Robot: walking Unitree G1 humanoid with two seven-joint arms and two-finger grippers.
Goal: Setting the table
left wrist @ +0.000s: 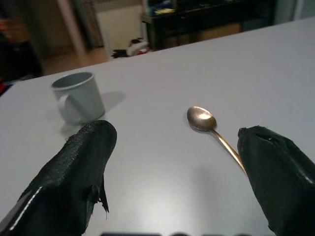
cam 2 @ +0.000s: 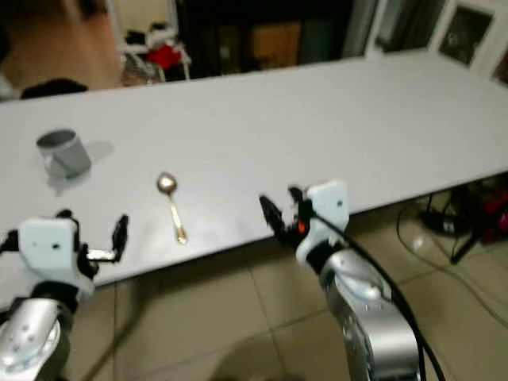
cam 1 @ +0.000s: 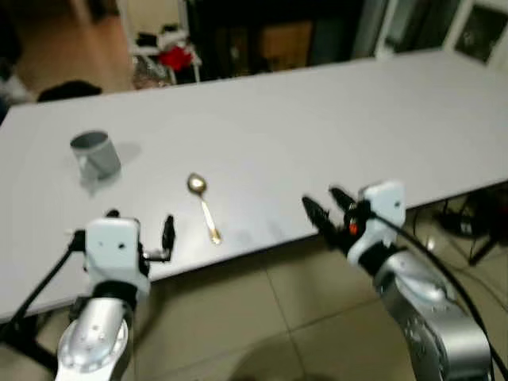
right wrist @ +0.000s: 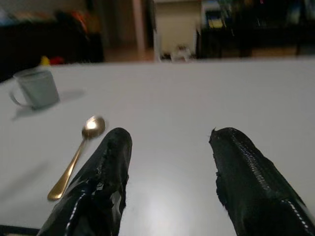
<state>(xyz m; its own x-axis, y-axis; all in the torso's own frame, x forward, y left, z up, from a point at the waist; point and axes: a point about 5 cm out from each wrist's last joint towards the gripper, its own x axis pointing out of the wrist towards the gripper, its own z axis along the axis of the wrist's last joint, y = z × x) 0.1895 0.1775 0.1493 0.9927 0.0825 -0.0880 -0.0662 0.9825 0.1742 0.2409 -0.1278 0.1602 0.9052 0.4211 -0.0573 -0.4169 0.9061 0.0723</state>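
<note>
A gold spoon (cam 1: 204,206) lies on the white table (cam 1: 302,119) near its front edge, bowl pointing away from me. A grey mug (cam 1: 96,153) stands upright further back on the left. My left gripper (cam 1: 141,225) hovers at the table's front edge, left of the spoon, open with nothing between its fingers. My right gripper (cam 1: 327,205) is at the front edge to the right of the spoon, also open and holding nothing. The spoon (left wrist: 212,131) and the mug (left wrist: 78,97) lie ahead of the left fingers. The spoon (right wrist: 77,154) lies well to the left of the right fingers.
The table's front edge runs diagonally, with tiled floor (cam 1: 262,317) below it. Table legs and cables (cam 1: 472,226) stand at the right. Dark furniture and a red object (cam 1: 176,55) lie beyond the far edge.
</note>
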